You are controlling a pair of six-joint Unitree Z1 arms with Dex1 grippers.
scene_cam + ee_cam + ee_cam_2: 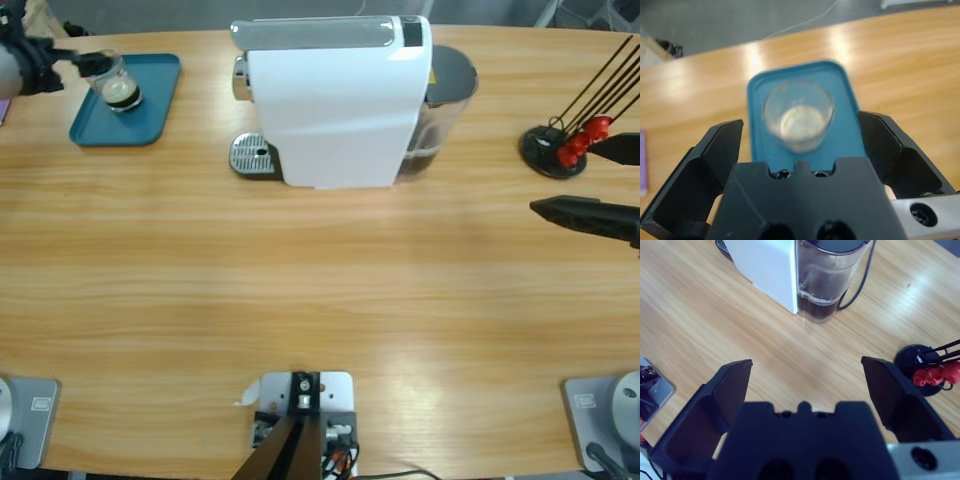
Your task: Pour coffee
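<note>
Clear glass (798,117) with the coffee (801,124) sits on the teal tray (842,90) dead ahead of your left tool (799,145), jaws wide and straddling it without touching, while your right tool (805,385), also wide, hangs well apart near the black stand with red pieces.

Setting: lab test bench | evidence: long pale wooden table (320,300); white boxy capsule coffee machine (335,100); grey floor (730,20) beyond.

Glossy white plastic coffee machine (335,110), clear glass cup (118,82), smooth varnished wooden table (320,290).
</note>
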